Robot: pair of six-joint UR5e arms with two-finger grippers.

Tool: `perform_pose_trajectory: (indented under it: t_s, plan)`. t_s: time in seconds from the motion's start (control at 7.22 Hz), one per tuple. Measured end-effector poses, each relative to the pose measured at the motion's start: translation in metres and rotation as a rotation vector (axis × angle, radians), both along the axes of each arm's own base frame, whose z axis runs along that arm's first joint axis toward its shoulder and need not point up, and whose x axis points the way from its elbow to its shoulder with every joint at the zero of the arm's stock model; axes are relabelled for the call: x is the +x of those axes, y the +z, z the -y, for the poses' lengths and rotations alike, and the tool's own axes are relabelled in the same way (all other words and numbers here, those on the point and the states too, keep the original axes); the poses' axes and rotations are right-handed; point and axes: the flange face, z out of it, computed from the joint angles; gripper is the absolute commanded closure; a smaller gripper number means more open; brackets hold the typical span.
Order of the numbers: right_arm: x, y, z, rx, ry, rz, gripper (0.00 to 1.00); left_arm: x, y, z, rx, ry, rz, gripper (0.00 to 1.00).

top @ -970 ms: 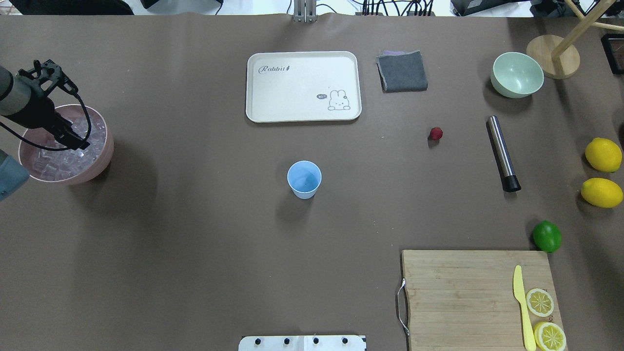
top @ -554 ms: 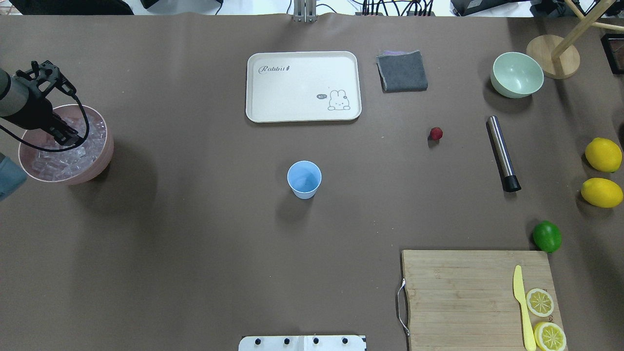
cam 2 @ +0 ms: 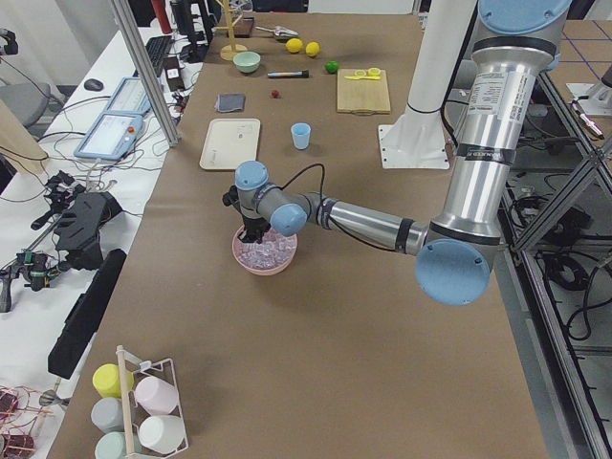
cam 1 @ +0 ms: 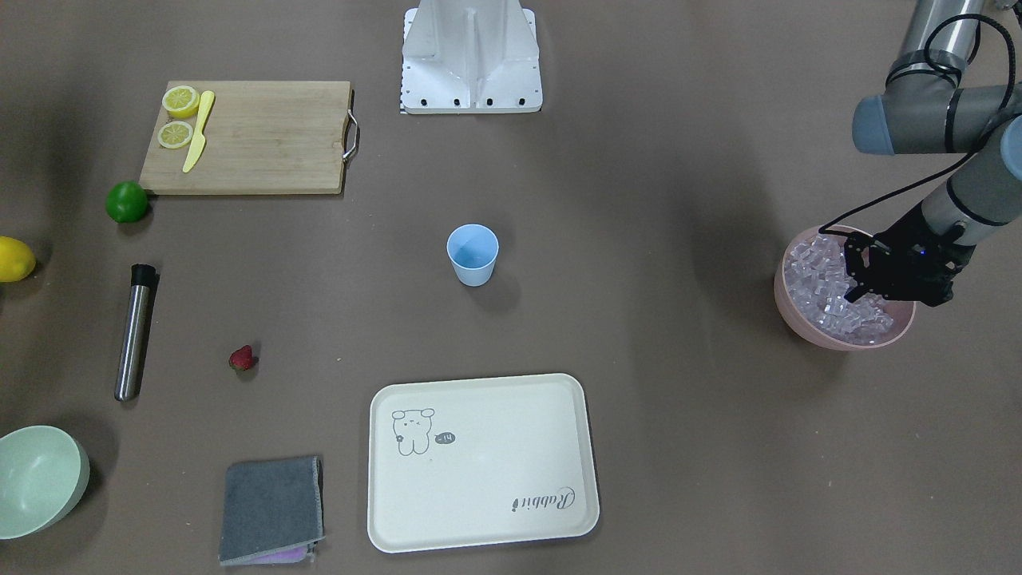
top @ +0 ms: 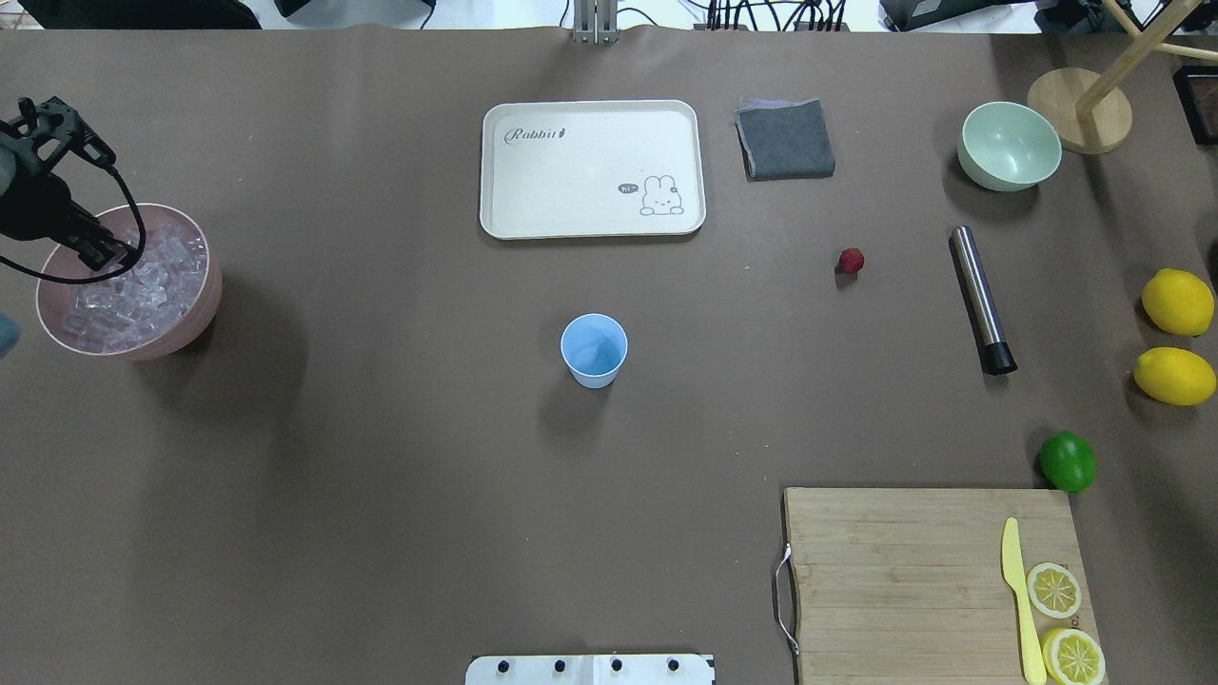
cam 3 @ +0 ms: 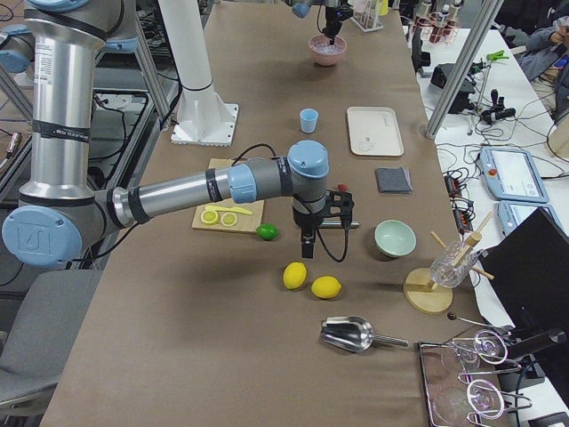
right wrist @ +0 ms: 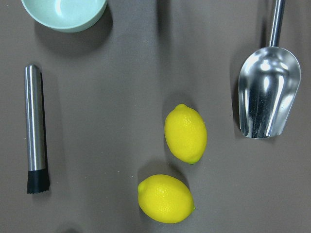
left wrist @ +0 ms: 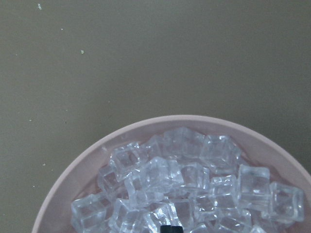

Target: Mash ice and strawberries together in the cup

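Observation:
The light blue cup stands upright mid-table with nothing visible in it. A small red strawberry lies to its right on the table. The ice fills a pink bowl at the far left. My left gripper hangs at about the middle of the bowl. In the left wrist view only a dark fingertip shows at the bottom centre, against one clear cube of the ice, but the gripper is shut with no cube in it. My right gripper hovers near the lemons and is wide open.
A steel muddler lies right of the strawberry. A cream tray, grey cloth and pale green bowl sit at the back. Two lemons, a lime, a cutting board and a metal scoop are on the right.
My left gripper has drawn up slightly, still at about the middle of the ice bowl. Nothing else on the table has moved.

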Motion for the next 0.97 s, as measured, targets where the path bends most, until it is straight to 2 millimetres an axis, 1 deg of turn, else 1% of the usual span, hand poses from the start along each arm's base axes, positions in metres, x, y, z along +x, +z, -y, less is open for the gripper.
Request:
perform_pose_trajectory:
  t_s: [0.14,0.55,0.69,0.97]
  plan:
    - [0.0,0.0,0.0,-0.001,0.001,0.0,0.0,-0.004,0.002,0.001,-0.01,-0.006,-0.004,0.04]
    - [0.0,-0.001,0.002,0.001,0.003,0.001,0.0,0.001,0.003,-0.001,-0.01,0.0,-0.006,0.03]
    - [0.0,-0.002,0.003,0.002,0.003,0.001,0.0,0.006,0.005,-0.002,-0.005,0.002,0.006,0.03]
    - [0.0,-0.003,0.002,0.004,0.003,0.001,0.0,0.026,0.017,-0.005,0.0,0.015,0.05,0.03]
